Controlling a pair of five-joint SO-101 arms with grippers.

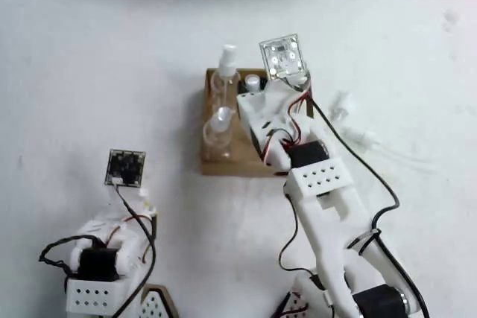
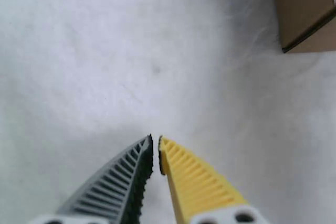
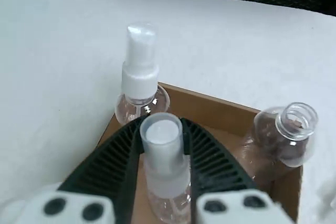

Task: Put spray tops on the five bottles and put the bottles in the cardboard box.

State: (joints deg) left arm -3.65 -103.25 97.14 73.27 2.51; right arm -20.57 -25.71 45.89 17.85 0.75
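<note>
Currently, in the high view, I have the right arm (image 1: 320,176) stretched over the brown cardboard box (image 1: 212,165) in the middle of the white desk (image 1: 89,57). Two clear plastic bottles with white spray tops stand along one side of the box, the corner bottle (image 1: 226,72) and the near bottle (image 1: 220,128). A third white top (image 1: 253,80) shows just beside the wrist. The left arm (image 1: 97,266) sits well apart from the box.

In the left wrist view, the left jaws, one grey and one yellow, are all but closed with nothing between them. A corner of the cardboard box (image 2: 304,9) lies off to one side.

In the right wrist view, the right jaws are clamped on the neck of the held bottle (image 3: 163,150), clear with its spray top on, inside the box. The corner bottle (image 3: 139,77) stands just beyond it, and an uncapped clear bottle (image 3: 286,135) is near it.

I judge this to be the set-down. I'd lower straight until the base bears on the box floor, open only enough to release, then lift vertically so I clip neither neighbour.

The jaws hide the held bottle's base, so I can't tell whether it rests on the floor. From above, the arm hides much of the box's inside. The pale pieces (image 1: 343,102) on the desk beside the arm are too faint to identify.
</note>
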